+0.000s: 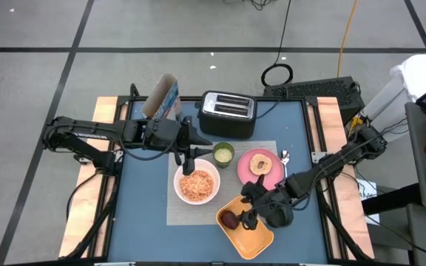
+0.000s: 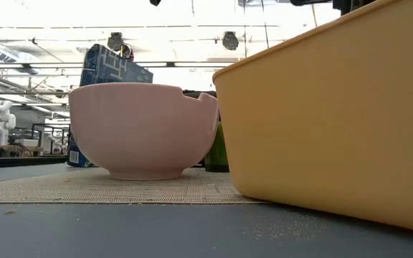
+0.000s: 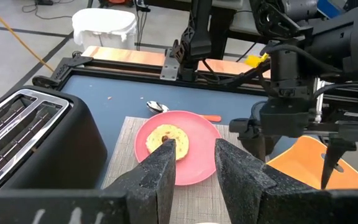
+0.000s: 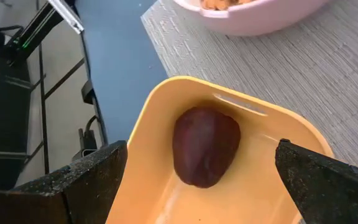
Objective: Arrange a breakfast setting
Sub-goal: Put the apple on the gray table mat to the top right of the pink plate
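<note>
The grey placemat (image 1: 224, 199) lies mid-table. On it stand the white bowl (image 1: 197, 185) filled with cereal flakes, the pale-green cup (image 1: 222, 154) and the pink plate (image 1: 271, 168), which carries the round toasted bread piece (image 1: 258, 163). My left gripper (image 3: 194, 162) hovers above the mat between bowl and cup; a narrow gap shows between its fingers and nothing is in it. My right gripper (image 4: 197, 180) hangs wide open over the orange tray (image 4: 148, 186), its fingers on either side of a dark red fruit (image 4: 205, 146) lying in the tray, touching nothing.
A black-and-silver toaster (image 1: 228, 114) and a blue cereal box (image 1: 161, 97) stand at the table's far side. A spoon (image 1: 285, 157) lies beside the plate on its right. The tray (image 1: 254, 238) sits at the near edge, overlapping the mat's near right corner.
</note>
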